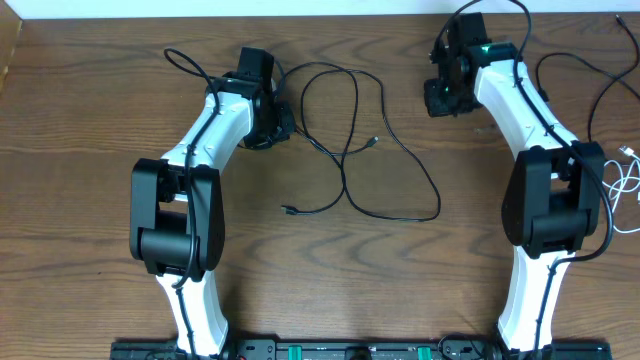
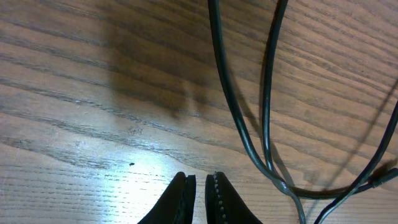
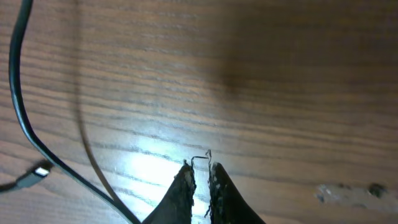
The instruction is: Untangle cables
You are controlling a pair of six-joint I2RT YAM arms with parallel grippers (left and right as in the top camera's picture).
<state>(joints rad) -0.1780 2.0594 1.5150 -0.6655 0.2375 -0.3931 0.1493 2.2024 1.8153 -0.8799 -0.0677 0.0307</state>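
Overhead: the black cables (image 1: 350,150) lie in loose, crossing loops at the centre of the table (image 1: 80,120), between the arms. The left gripper (image 1: 268,125) sits at their 9 o'clock and the right gripper (image 1: 442,98) at their 2 o'clock. A white cable (image 1: 625,185) lies at the 3 o'clock edge.

Left wrist: the left gripper (image 2: 200,186) is pinched nearly together and empty. Two strands of the black cables (image 2: 245,124) run at its 1 o'clock, not touching it.

Right wrist: the right gripper (image 3: 200,177) is clenched. A thin wisp at its tips is too fine to identify. A black cable (image 3: 18,112) runs at 10 o'clock, with a plug (image 3: 38,171) at 9 o'clock.
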